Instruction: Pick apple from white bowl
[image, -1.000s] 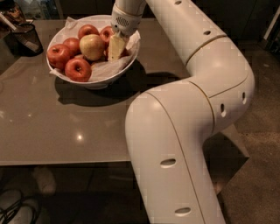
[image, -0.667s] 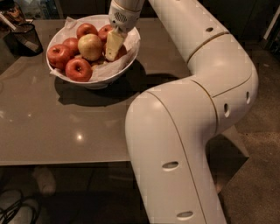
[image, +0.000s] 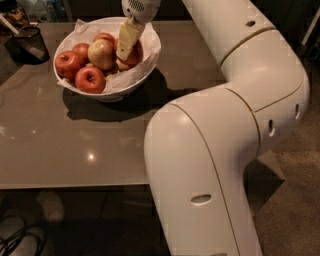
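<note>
— Whereabouts of the gripper (image: 127, 40)?
— Down in the white bowl (image: 114, 93), by the table (image: 75, 150)'s far left corner, at a red apple (image: 136, 52). Wide or closed: cannot tell.
— Finished?
— No. Not lifted out yet; left to do: securing, raising clear.

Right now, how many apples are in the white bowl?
6: left red apple, front red apple, upper-left red apple, back red apple, yellowish-green apple mid-bowl, and the apple under the gripper, right side. Others may be hidden.
</note>
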